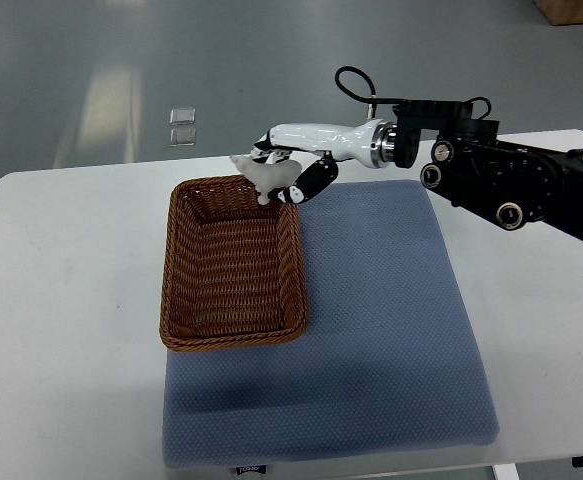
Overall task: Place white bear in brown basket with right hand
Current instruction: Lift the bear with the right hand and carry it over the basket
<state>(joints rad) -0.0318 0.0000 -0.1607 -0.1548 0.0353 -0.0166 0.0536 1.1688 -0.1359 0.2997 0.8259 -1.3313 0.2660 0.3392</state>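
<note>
The brown wicker basket [233, 262] sits on the left part of a blue mat [371, 320] on the white table. My right hand [293, 165] comes in from the right edge and is shut on the white bear [267, 174]. It holds the bear above the basket's far right corner, over the rim. The basket holds nothing that I can see. The left arm is out of view.
The white table [61, 300] spreads out left of the basket. The right arm's black links [511, 180] cross the far right of the table. Two small clear squares [181, 125] lie on the grey floor beyond the table's far edge.
</note>
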